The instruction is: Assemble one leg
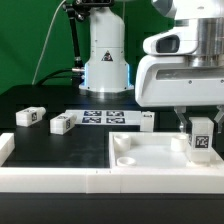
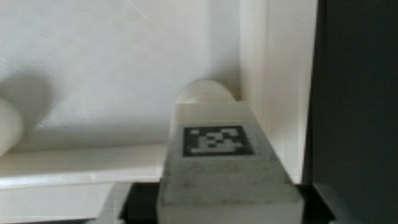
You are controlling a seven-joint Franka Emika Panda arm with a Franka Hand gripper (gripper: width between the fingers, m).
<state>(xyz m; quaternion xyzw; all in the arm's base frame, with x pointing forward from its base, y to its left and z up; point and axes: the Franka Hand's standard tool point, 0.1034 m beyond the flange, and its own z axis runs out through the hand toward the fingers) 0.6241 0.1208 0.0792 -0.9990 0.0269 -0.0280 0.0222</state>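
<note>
End effector (image 1: pixel 200 133) clamps the leg (image 2: pixel 217 150) — its black-and-white tag showing.

Leg (image 1: pixel 201 137) white, black-and-white tag (image 2: pixel 217 140); tabletop panel (image 1: pixel 160 166) white (table (image 1: pixel 25 98) black, backdrop (image 1: pixel 30 40) green).

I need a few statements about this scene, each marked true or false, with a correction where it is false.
1. The gripper is shut on a leg whose tag faces the exterior camera. True.
2. Three loose legs lie on the black table. True.
3. The held leg is also over the bare table. False: it is over the tabletop panel, toward the exterior view's right.
4. The marker board lies on the tabletop panel. False: it lies flat on the table, behind the panel, between two of the loose legs.
</note>
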